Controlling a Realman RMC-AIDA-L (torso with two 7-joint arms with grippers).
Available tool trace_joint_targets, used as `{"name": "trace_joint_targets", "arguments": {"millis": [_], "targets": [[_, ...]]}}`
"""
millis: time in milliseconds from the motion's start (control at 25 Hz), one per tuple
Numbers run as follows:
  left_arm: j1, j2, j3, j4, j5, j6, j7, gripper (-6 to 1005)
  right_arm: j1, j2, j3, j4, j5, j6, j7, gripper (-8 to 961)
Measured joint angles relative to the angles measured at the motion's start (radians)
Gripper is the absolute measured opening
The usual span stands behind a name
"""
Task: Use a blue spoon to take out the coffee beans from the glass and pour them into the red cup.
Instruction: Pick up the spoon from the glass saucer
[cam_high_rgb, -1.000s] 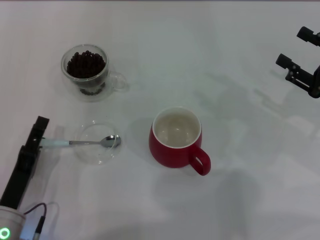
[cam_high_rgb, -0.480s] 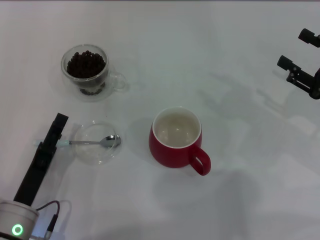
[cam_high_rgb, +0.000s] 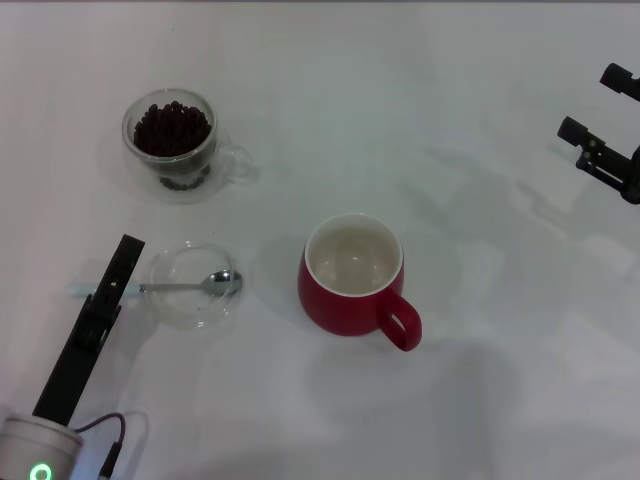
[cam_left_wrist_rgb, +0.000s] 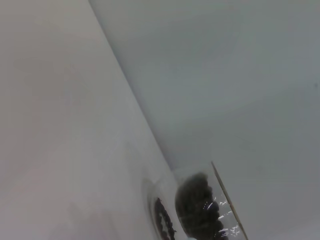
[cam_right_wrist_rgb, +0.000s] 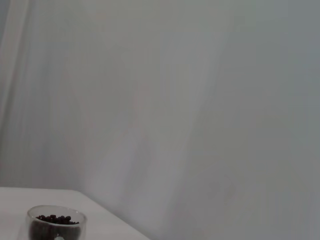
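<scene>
Task barely begun. Blue spoon lies across the shallow glass dish, bowl inside, pale handle passing under the left pincer; cannot tell whether its fingers are apart or closed. Right pincer parked at far right edge, fingers apart. Glass full of coffee beans. Red cup empty, mid-bench.

Shallow clear glass dish sits on the white table
</scene>
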Motion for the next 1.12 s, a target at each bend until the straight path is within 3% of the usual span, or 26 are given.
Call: {"name": "trace_joint_targets", "arguments": {"millis": [680, 880, 1120], "targets": [[0.002, 0.001, 0.0, -0.007, 0.005, 0.003, -0.005, 729, -0.002, 0.005, 0.0, 0.0, 0.008, 0.0, -0.002, 705], [0.001, 0.002, 0.0, -0.009, 0.006, 0.0, -0.005, 497, -0.002, 0.006, 0.0, 0.0, 0.009, 0.0, -0.003, 705], [-0.001, 0.002, 0.0, -0.009, 0.005, -0.014, -0.005, 339, -0.002, 0.01, 0.0, 0.0, 0.01, 0.003, -0.019, 706]]}}
